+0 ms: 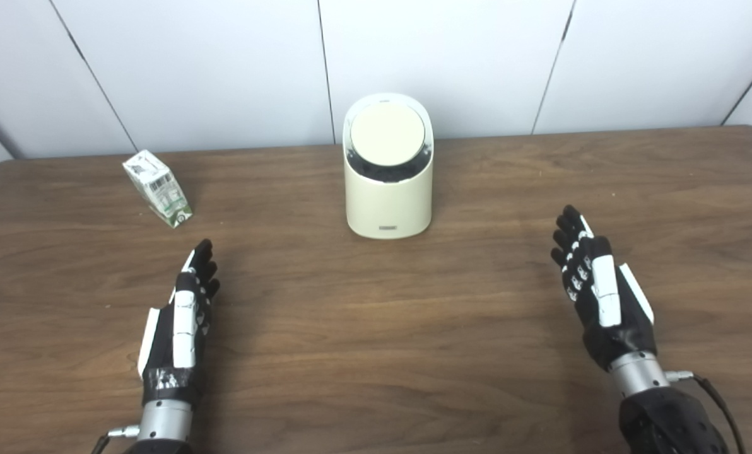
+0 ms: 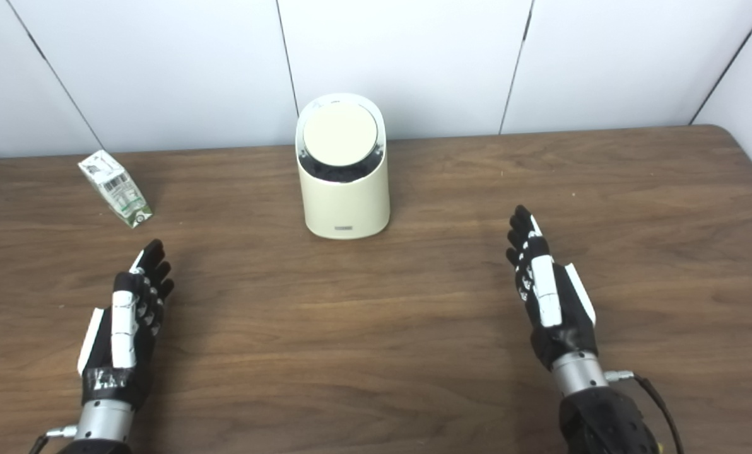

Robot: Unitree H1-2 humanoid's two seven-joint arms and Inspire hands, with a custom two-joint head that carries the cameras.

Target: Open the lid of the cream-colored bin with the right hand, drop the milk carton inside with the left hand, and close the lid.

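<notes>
While lid sits closed, my right hand empty, fingers spread; bin lies ahead-left. Left hand empty too, carton just ahead.

No lettering can be read. The small white-and-green milk carton, at ten o'clock on the table, bears print and a barcode too blurred to make out. The cream-coloured cylindrical plastic bin has a small dark illegible label low on its front.
</notes>
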